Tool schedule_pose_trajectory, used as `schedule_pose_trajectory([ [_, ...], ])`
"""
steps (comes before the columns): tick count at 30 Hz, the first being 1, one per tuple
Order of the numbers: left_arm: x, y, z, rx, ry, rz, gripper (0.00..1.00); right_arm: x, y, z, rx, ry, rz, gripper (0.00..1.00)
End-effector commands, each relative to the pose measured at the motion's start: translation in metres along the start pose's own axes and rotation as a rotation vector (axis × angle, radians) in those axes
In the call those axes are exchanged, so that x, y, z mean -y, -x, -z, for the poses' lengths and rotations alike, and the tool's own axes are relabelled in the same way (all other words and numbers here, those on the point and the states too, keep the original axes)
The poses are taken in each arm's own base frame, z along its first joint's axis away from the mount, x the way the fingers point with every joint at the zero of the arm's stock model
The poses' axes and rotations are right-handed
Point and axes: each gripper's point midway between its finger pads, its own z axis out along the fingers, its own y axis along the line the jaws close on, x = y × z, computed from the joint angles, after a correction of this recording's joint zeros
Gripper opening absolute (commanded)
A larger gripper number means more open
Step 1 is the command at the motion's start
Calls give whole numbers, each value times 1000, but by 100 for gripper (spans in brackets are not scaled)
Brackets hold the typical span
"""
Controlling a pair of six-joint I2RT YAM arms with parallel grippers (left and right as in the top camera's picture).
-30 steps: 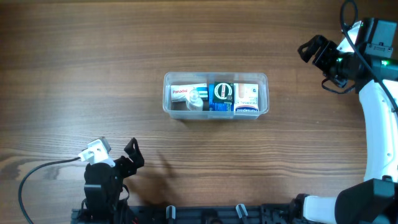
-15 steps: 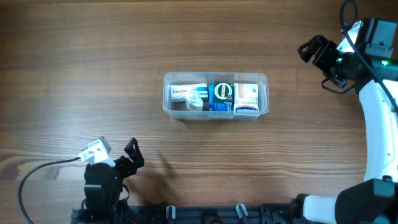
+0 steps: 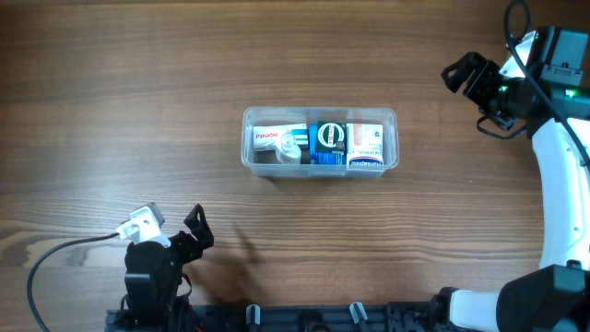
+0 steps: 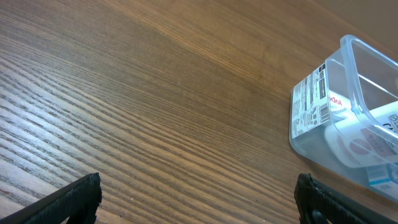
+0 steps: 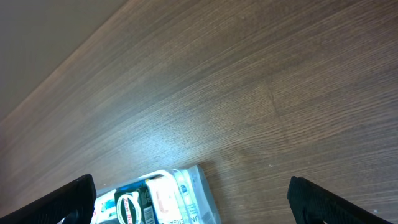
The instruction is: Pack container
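Container [image 3: 245, 152] at middle of worktop [image 3: 129, 83], flat, open side up. Long axis runs left-right in overhead view, one short end toward each arm. Inside, side by side: Panadol box [image 3: 269, 136], dark blue box [image 3: 327, 138], white box [image 3: 366, 138]. Small white item [image 3: 290, 150] overlaps Panadol box, kind unclear. Left claw [image 3: 199, 229] near front edge, well apart from container, spread wide, empty. Right claw [image 3: 470, 88] at far right, likewise wide, empty. Both wrist views cut container off at frame edge.
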Motion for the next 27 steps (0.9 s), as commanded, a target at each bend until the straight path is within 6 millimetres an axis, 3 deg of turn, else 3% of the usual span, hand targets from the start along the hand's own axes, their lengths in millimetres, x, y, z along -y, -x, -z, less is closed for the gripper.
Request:
schedule_pose_trajectory([
  [1,0,-3,-2,-3,-8,-5,100,-6,1,8,16,23,5,100],
  [6,0,-3,-2,-3,-8,-5,100,-14,2,19,42,39,22,100],
  [13,0,-3,-2,-3,-7,-5,100,-51,-4,78,186,85,128,100],
  [20,0,-3,-2,-3,-8,-5,100,-39,-26,141,330,-47,180,100],
  [22,0,-3,-2,-3,-7,-5,100,-38,-34,157,366,-43,272,100],
  [27,0,-3,-2,-3,-8,-5,100,-32,-59,170,439,-28,505,100],
])
